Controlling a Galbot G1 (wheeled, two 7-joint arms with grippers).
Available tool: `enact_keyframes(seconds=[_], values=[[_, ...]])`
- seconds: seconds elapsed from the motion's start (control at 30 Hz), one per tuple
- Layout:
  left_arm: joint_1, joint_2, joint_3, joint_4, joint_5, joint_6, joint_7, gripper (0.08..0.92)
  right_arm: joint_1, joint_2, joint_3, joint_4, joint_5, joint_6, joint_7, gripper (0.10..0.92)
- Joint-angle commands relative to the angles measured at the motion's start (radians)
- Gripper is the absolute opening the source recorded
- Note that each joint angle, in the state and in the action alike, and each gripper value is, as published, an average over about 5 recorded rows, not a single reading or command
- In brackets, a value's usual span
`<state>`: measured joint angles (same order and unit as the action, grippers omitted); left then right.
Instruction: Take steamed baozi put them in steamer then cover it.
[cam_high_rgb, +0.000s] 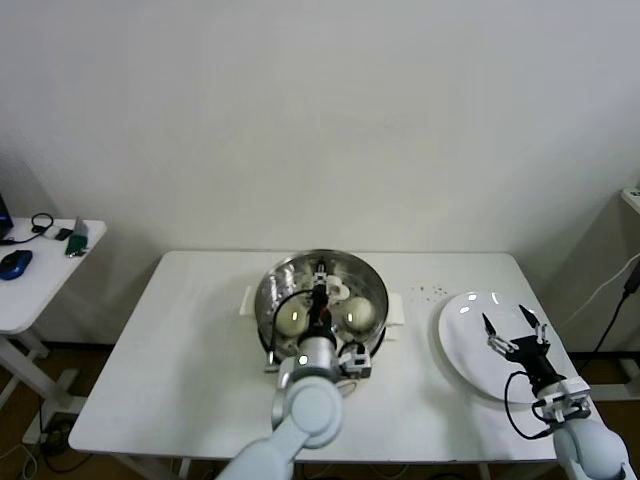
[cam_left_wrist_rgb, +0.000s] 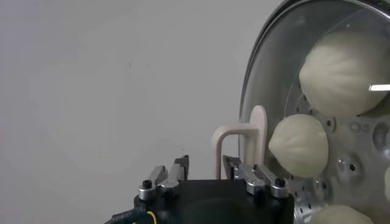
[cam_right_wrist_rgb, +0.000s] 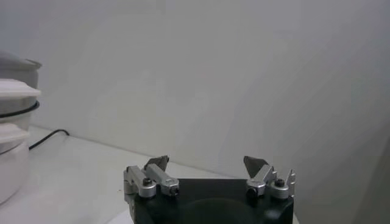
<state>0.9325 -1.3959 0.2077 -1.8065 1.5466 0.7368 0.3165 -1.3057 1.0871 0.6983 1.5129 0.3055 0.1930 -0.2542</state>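
With the cover (cam_high_rgb: 322, 296) now seated on the steamer (cam_high_rgb: 268, 300) at frame centre and the buns (cam_high_rgb: 291, 318) inside, the left gripper (cam_left_wrist_rgb: 205, 173), jaws slightly apart around the cover's white handle (cam_left_wrist_rgb: 239, 141), should open fully and draw straight back so the lid isn't lifted. The right gripper (cam_high_rgb: 513, 326) hovers over the plate (cam_high_rgb: 462, 330) at lower right, jaws wide and empty. Nothing stands in the way.

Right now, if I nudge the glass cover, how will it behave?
Probably stiff and heavyish: the cover looks like glass with a metal rim. Seemingly seated on the steamer, it should slide rather than tip. Its smooth handle may be slippery.
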Motion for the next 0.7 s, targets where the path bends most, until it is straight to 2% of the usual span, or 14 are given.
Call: enact_keyframes(seconds=[0.03, 0.4, 0.57, 0.7], values=[[0.023, 0.057, 0.002, -0.108, -0.060, 0.027, 0.008, 0.469, 0.001, -0.001, 0.003, -0.001, 0.013, -0.007, -0.006, 0.823], [0.140, 0.138, -0.038, -0.276, -0.170, 0.027, 0.002, 0.780, 0.014, -0.001, 0.000, -0.005, 0.009, -0.015, -0.006, 0.823], [0.201, 0.179, -0.078, -0.348, -0.248, 0.010, -0.064, 0.821, 0.019, 0.001, -0.006, -0.003, 0.000, -0.017, -0.005, 0.823], [0.251, 0.223, -0.135, -0.397, -0.393, -0.038, -0.207, 0.822, 0.022, 0.003, -0.010, -0.003, -0.007, -0.020, -0.005, 0.823]])
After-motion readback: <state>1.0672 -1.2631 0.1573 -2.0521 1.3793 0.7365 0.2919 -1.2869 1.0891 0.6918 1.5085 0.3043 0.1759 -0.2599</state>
